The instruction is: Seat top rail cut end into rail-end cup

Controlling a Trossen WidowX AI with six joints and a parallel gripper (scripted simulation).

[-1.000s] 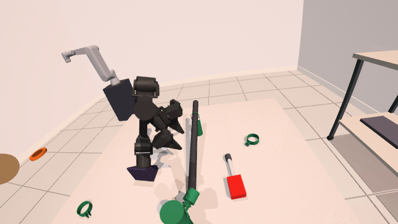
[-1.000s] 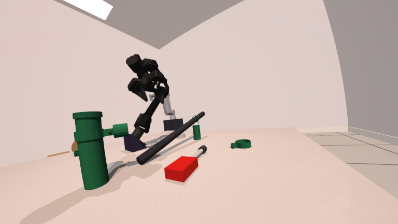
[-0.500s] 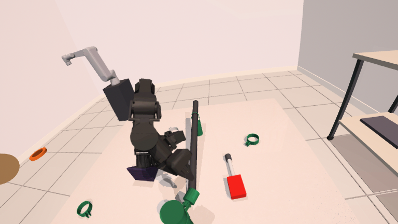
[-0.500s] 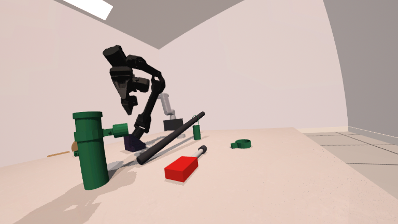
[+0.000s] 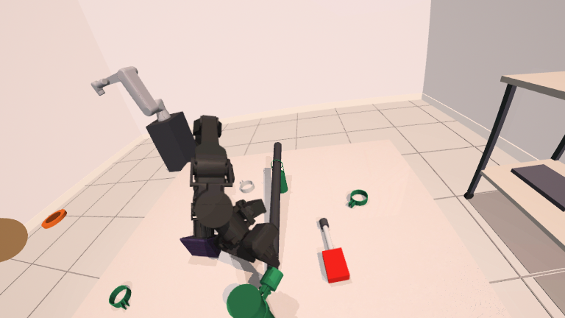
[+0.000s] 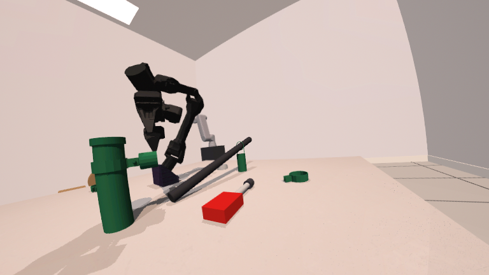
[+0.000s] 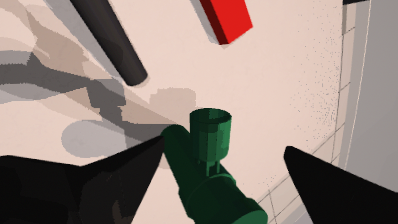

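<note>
The dark rail slopes down from the wire loop on the small green post. Its low end rests on or very near the table, below and outside the cup. The green rail-end cup hangs from the brace band, a little under the cap of the big green post. The cup's mouth looks empty in the wrist view. My gripper is open and empty, above the cup and clear of the rail.
A red block with a white and dark handle lies right of the rail. Green clamp rings lie far right and front left. A pale ring lies left of the rail. The arm's base stands left.
</note>
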